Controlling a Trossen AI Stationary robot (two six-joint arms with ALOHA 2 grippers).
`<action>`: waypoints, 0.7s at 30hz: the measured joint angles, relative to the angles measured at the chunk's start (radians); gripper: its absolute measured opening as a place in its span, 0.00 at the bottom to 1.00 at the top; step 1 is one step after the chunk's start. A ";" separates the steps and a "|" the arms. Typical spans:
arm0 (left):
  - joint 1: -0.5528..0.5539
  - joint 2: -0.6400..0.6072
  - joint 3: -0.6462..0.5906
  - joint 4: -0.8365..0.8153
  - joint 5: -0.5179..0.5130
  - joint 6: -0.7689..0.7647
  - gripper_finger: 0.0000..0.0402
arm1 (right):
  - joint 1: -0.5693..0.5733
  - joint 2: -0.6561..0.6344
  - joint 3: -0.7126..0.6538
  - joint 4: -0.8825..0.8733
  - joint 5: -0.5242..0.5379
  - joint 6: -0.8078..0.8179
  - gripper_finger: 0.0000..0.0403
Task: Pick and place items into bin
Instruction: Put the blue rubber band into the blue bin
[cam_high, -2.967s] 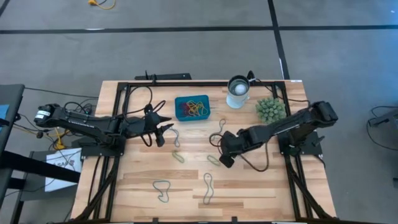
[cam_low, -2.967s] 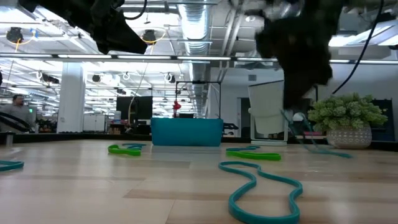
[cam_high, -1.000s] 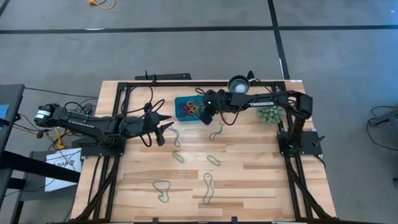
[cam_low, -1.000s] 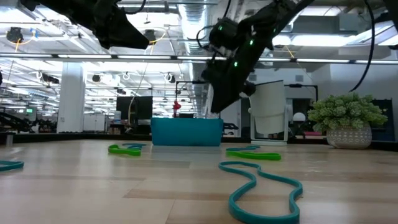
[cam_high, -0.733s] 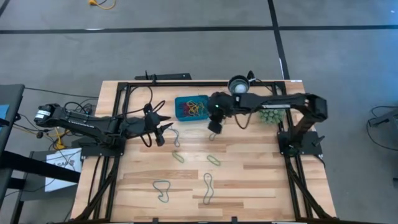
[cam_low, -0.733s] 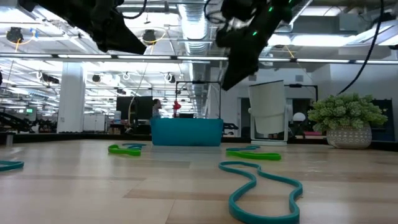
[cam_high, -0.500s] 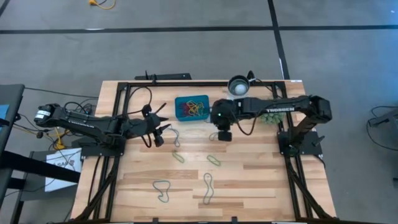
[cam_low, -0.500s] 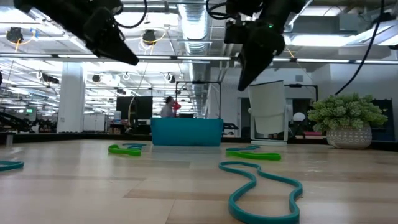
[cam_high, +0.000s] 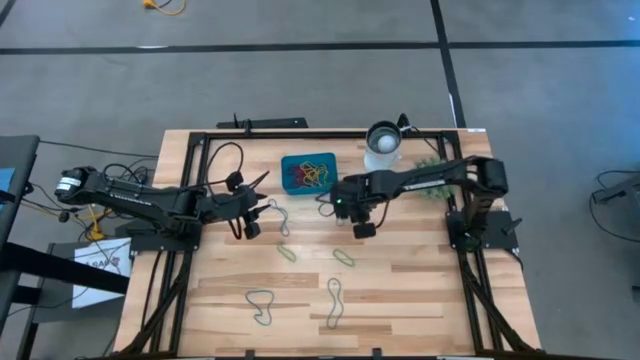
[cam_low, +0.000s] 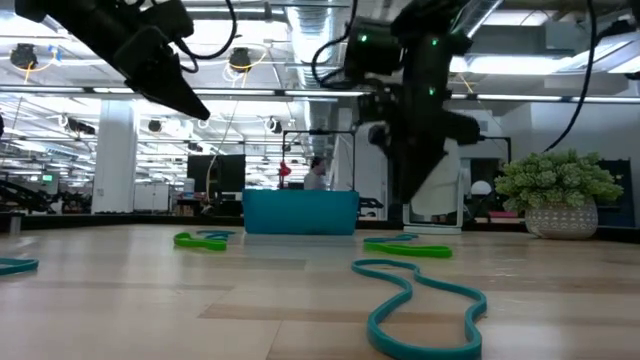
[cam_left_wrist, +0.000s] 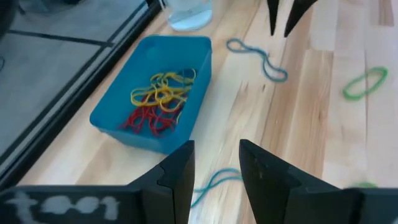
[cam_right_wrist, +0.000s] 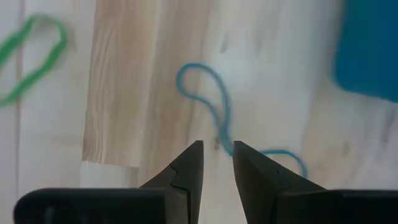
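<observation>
Right gripper (cam_right_wrist: 216, 163), slightly parted and empty, hovers over a teal band (cam_right_wrist: 211, 106) whose far end runs beneath its fingers.

Left arm stretched in from the left edge of the surface, its gripper (cam_high: 250, 215) held above the boards left of centre, jaws parted by a narrow gap with nothing between them, fingers (cam_left_wrist: 177, 174) pointing toward the middle. Right arm reaching from its base at the right edge across to centre, forearm angled low, wrist bent downward; right gripper (cam_high: 362, 222) poised over the boards, jaws slightly apart and empty, fingertips (cam_right_wrist: 193, 158) aimed down at the wood.
</observation>
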 joint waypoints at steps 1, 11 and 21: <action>0.000 0.000 0.000 -0.010 0.000 -0.002 0.29 | 0.001 0.019 0.001 0.005 0.000 -0.017 0.20; 0.000 0.000 0.000 -0.003 -0.001 -0.003 0.29 | -0.020 0.116 0.001 0.000 0.053 -0.079 0.20; 0.000 0.000 0.000 -0.002 -0.001 -0.001 0.29 | -0.043 0.117 0.001 0.060 0.023 -0.124 0.20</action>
